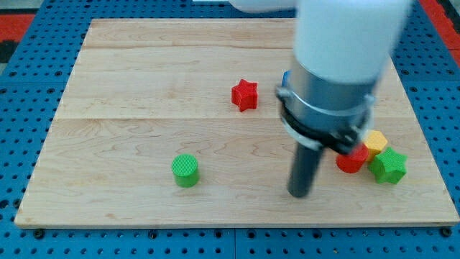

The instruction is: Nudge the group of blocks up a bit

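A group of blocks sits at the view's right: a red block (351, 160), a yellow block (375, 142) and a green star (388, 166), touching one another. The arm partly hides the red and yellow ones. My tip (299, 193) rests on the board to the left of and slightly below this group, a short gap from the red block. A blue block (285, 77) peeks out behind the arm, mostly hidden.
A red star (244, 94) lies near the board's middle. A green cylinder (185, 170) stands at the lower left of centre. The wooden board (144, 72) ends close below and right of the group, on a blue pegboard.
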You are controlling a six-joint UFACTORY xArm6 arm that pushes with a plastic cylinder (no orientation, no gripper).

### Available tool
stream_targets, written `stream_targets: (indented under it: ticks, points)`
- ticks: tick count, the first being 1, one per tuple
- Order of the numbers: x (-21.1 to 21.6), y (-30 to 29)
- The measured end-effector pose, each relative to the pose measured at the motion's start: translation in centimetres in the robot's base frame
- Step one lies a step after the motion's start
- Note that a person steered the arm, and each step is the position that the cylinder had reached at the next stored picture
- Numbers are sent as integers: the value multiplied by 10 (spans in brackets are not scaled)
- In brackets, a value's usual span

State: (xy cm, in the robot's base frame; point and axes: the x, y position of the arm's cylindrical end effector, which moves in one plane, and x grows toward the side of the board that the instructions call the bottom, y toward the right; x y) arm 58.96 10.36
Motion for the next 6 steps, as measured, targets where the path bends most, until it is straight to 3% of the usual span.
stream_targets:
  ticks: [1,3,4,6]
  points:
    - [29,59]
    - [27,203]
    - [12,227]
    - [-40,183]
